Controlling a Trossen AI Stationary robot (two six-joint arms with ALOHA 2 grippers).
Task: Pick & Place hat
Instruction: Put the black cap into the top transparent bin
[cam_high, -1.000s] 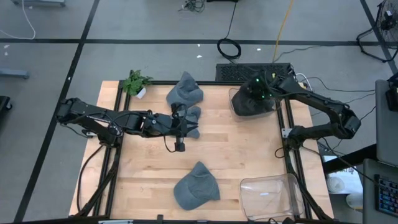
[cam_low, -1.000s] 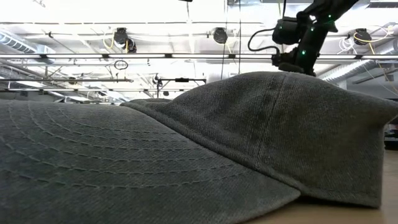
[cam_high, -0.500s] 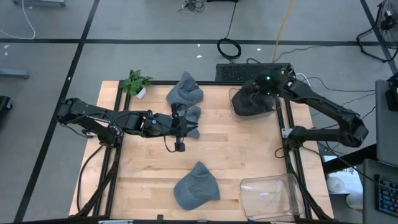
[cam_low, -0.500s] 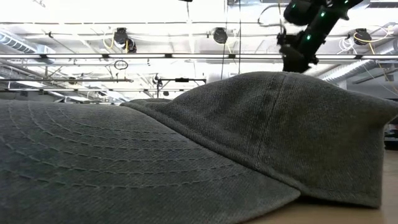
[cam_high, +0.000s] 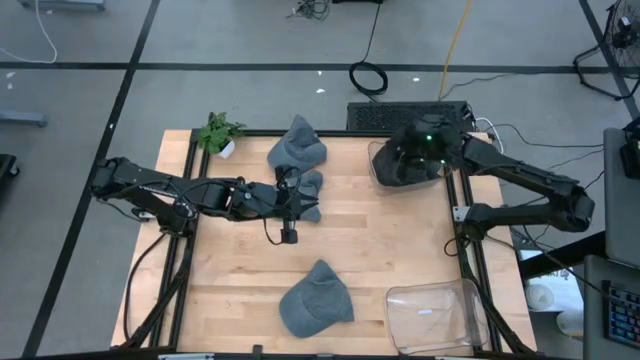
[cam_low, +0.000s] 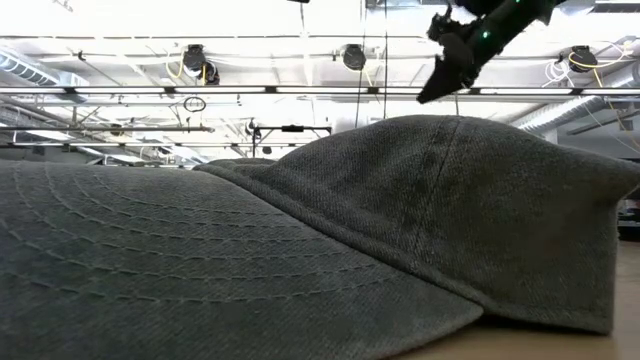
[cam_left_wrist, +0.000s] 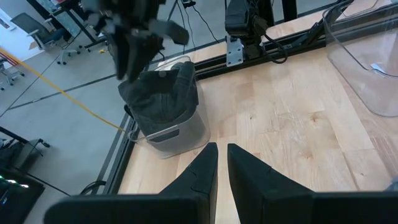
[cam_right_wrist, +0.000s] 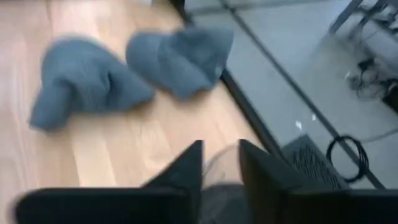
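Observation:
Several grey hats show. One hat (cam_high: 316, 298) lies on the table by the near edge and fills the low view (cam_low: 400, 220). Two more (cam_high: 297, 148) (cam_high: 311, 188) lie near the far edge, and show in the right wrist view (cam_right_wrist: 84, 87) (cam_right_wrist: 180, 53). A dark hat (cam_left_wrist: 161, 93) sits inside the clear bin (cam_high: 403, 172) at the far right. My right gripper (cam_high: 409, 152) (cam_right_wrist: 221, 155) hovers open above that bin, clear of the hat. My left gripper (cam_high: 288, 235) (cam_left_wrist: 222, 165) is shut and waits over mid-table.
A second clear bin (cam_high: 430, 312) (cam_left_wrist: 367, 68) stands at the near right corner. A small plant (cam_high: 218, 132) sits at the far left corner. Black frame rails run along the table's edges. Bare wood lies between the left gripper and the near hat.
My right gripper has stayed over the far-right bin but has risen a little and tipped, and its fingers now slant toward the table's left. The hats and the left arm have kept still.

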